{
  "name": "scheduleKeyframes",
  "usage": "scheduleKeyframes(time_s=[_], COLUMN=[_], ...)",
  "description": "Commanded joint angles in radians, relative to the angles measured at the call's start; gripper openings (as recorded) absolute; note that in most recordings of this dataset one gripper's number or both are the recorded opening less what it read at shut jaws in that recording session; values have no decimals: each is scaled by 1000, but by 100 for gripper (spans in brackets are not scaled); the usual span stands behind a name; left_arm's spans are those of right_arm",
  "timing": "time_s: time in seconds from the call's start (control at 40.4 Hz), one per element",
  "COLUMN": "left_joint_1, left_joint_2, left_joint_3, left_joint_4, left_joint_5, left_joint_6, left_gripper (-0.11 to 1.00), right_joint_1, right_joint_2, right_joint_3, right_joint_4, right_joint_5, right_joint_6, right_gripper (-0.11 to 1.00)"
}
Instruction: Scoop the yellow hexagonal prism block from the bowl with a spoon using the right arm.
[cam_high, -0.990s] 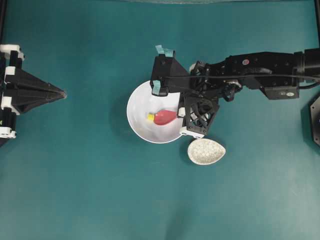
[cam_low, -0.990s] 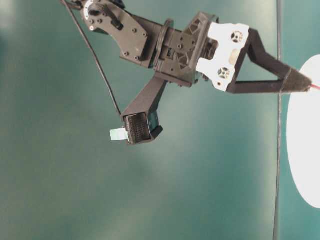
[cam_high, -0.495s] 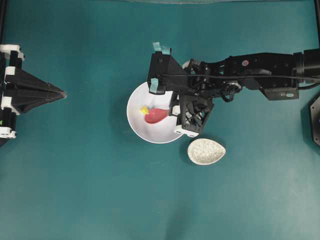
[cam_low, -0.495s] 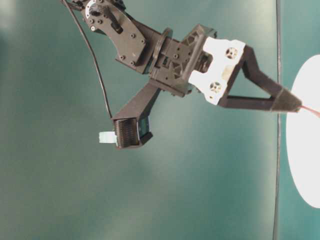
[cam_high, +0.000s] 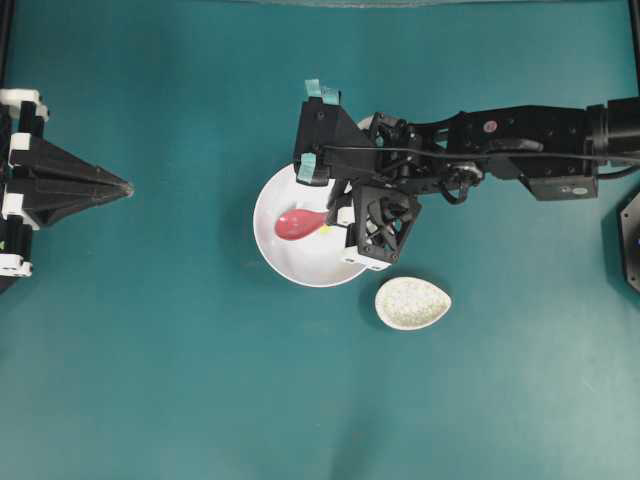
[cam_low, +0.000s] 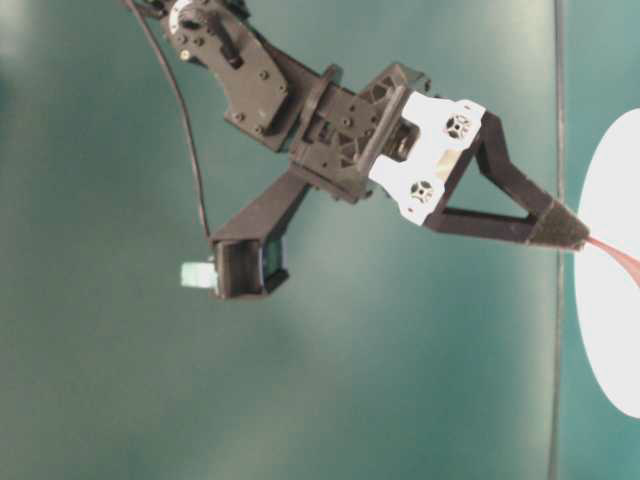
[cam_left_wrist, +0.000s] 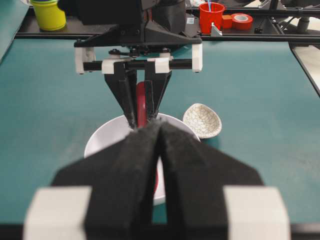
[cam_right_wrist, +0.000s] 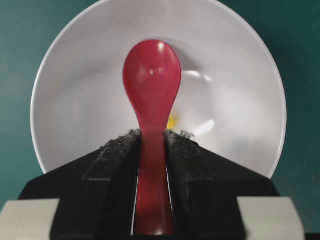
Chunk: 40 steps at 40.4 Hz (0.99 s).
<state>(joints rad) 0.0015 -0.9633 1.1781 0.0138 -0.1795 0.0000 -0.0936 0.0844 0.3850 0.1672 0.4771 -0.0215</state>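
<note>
The right gripper (cam_right_wrist: 152, 150) has its jaws clamped on the handle of a glossy pink-red spoon (cam_right_wrist: 151, 90), scoop pointing straight out over the white bowl (cam_right_wrist: 240, 75). A tiny yellow block (cam_right_wrist: 172, 120) lies beside the spoon's neck. The left gripper (cam_high: 125, 187), well apart, has its jaws closed.

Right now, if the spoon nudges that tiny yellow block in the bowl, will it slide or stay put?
Likely slides: the tiny pale-yellow block looks light, and the large white bowl looks glossy. The glossy pink-red spoon appears to have passed over it, so it may skid rather than climb aboard. The curved wall might bring it back to the centre.
</note>
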Motion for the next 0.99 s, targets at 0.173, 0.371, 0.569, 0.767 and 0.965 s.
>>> scheduleKeyframes(time_s=[0.173,0.371,0.569,0.767,0.965], left_joint_1=[2,2,2,2,2], left_joint_2=[5,5,5,5,5], left_joint_3=[-28,-28,-28,-28,-28], left_joint_4=[3,2,3,2,2], left_joint_5=[-8,-8,-8,-8,-9], left_joint_6=[2,2,2,2,2], left_gripper=[0,0,0,0,0], right_joint_1=[2,2,2,-2,-6], right_joint_2=[-49,-103,-152,-178,-181], right_joint_3=[-14,-14,-14,-14,-17], right_joint_4=[-2,-3,-3,-3,-2], right_joint_5=[-15,0,63,153,241], right_joint_6=[-2,2,8,15,46], right_gripper=[23,23,23,23,23])
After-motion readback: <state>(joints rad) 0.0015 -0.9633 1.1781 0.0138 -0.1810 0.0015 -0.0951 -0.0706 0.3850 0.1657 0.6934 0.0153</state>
